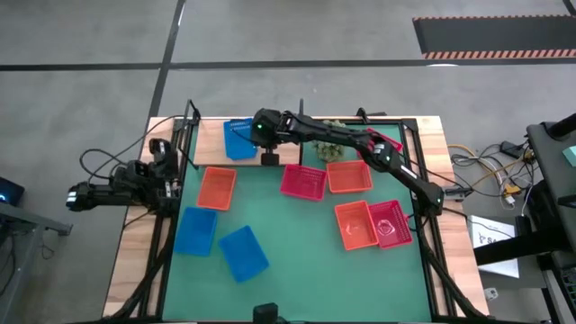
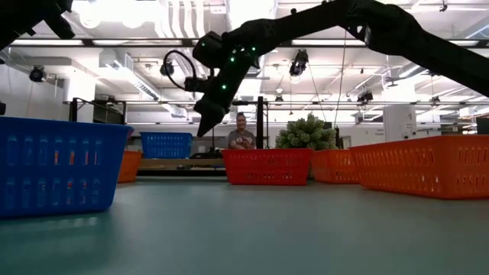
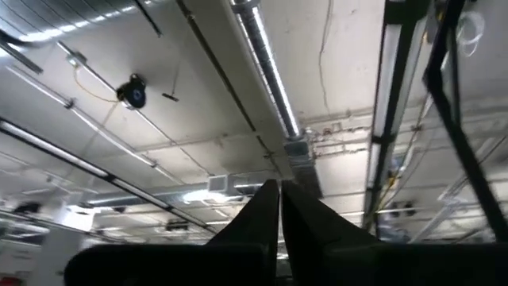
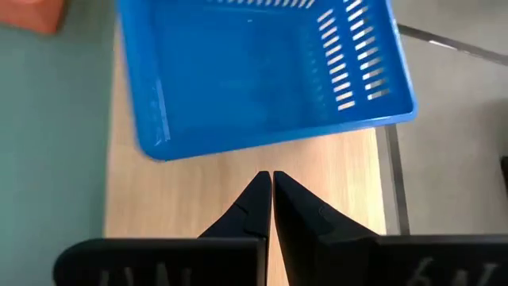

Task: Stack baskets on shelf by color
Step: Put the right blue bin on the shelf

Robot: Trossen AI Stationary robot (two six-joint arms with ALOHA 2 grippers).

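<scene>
Right wrist view: blue basket (image 4: pixel 262 71) far edge cut off; right gripper (image 4: pixel 266 191) closed.

Lighting is pretty even from overhead, so only soft shadows are thrown on the tabletop (image 1: pixel 297 256). In the low view, glare is blown out around the ceiling lights (image 2: pixel 191 15), and the near blue basket (image 2: pixel 57 164) is blurred. The arm is left nearly silhouetted. The wrist views are kept fairly sharp.
</scene>
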